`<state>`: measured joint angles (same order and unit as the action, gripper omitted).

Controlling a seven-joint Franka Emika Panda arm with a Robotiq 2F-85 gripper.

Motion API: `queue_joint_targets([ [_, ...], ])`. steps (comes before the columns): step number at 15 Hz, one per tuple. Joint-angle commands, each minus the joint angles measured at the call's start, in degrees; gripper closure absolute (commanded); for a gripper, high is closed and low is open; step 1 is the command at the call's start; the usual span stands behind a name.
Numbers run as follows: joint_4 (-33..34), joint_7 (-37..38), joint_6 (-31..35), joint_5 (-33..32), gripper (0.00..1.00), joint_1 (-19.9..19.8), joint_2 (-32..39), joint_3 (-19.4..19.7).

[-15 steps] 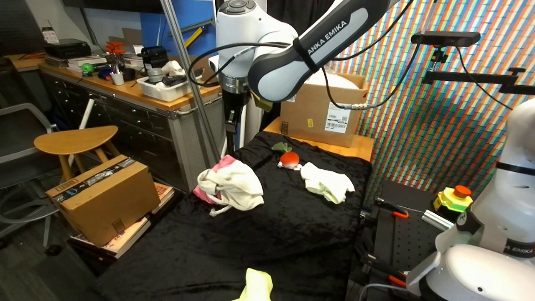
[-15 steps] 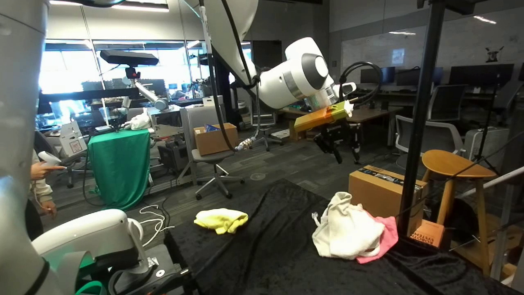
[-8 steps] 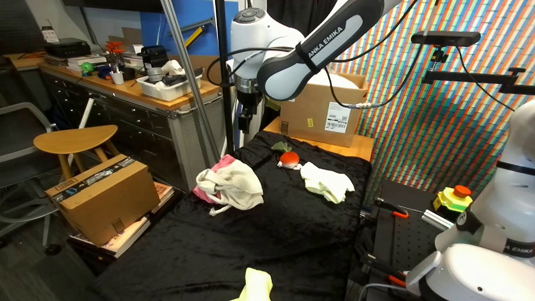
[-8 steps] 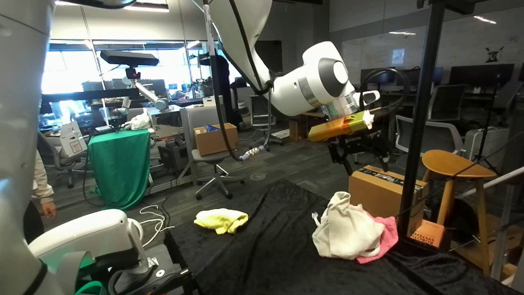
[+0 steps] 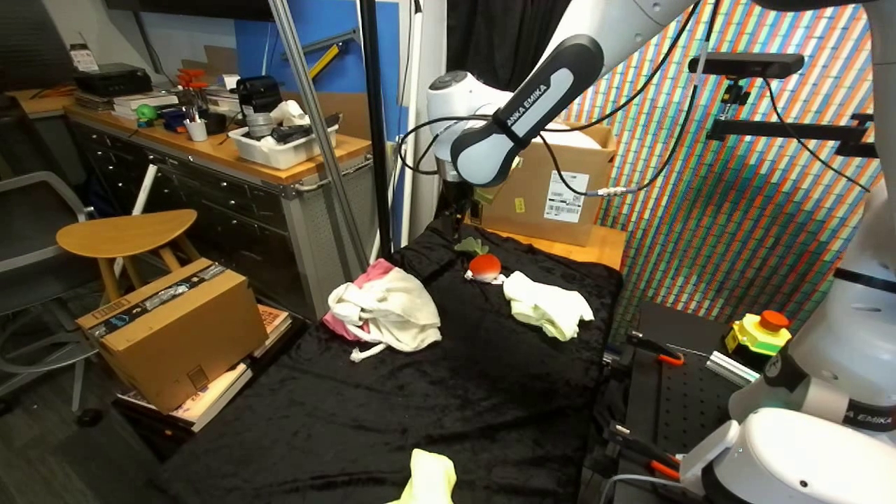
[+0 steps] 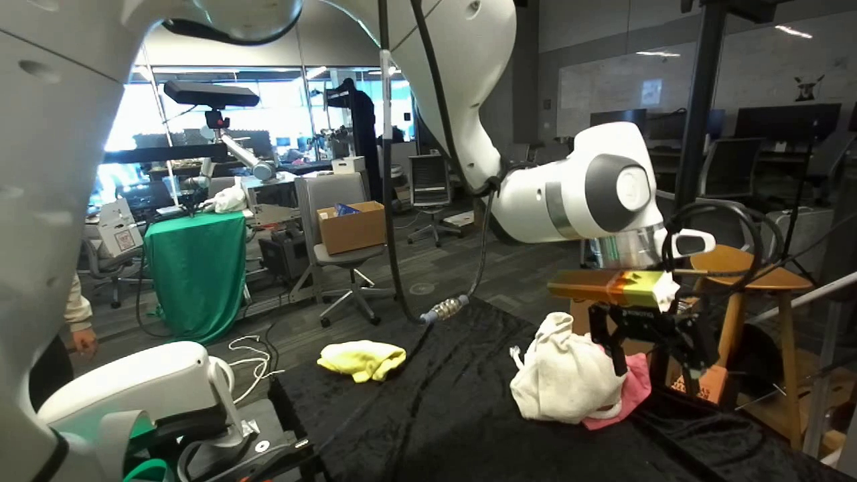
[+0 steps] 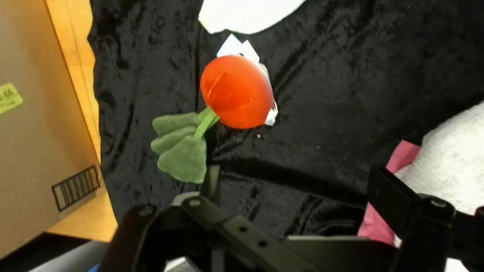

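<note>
My gripper [image 7: 302, 189] stands open with nothing between its fingers [image 7: 393, 196]. A red plush vegetable [image 7: 238, 92] with green leaves [image 7: 183, 160] lies ahead of it in the wrist view, the leaves by the left fingertip. In an exterior view the gripper [image 5: 458, 224] hangs just behind the red plush [image 5: 484, 266]. A cream cloth bag [image 5: 392, 311] lies with a pink cloth [image 5: 341, 327]; in the wrist view the right finger overlaps the pink cloth [image 7: 376, 224]. Seen from another exterior viewpoint, the gripper [image 6: 657, 375] appears in front of the bag's edge.
Black velvet cloth [image 5: 420, 413] covers the table. A pale cloth [image 5: 548, 306] lies beside the red plush, and a yellow cloth [image 6: 361, 360] lies elsewhere on the table. A large cardboard box [image 5: 539, 185] stands at the far edge. A black pole [image 5: 376, 140] rises beside the table.
The arm has come down, bringing the gripper nearer the table and the red plush. Its fingers have spread wider. The cloths and plush stay in place; the person's hand at the side has shifted.
</note>
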<state>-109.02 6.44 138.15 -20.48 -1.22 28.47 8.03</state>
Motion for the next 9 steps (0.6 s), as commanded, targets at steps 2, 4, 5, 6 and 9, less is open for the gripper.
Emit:
queue_joint_targets([
  [2, 4.04, -0.85, -2.70, 9.76, 0.00, -3.40, 5.19, -1.62],
  [4, 4.92, -1.28, -2.80, 14.28, 0.00, -4.80, 6.95, -2.41],
  [5, 5.72, -1.23, -2.87, 16.07, 0.00, -5.29, 8.16, -2.60],
  [6, 6.16, -1.15, -3.23, 17.54, 0.00, -5.68, 8.88, -2.63],
  [9, 8.20, -0.41, -3.58, 19.89, 0.00, -6.23, 11.69, -1.92],
])
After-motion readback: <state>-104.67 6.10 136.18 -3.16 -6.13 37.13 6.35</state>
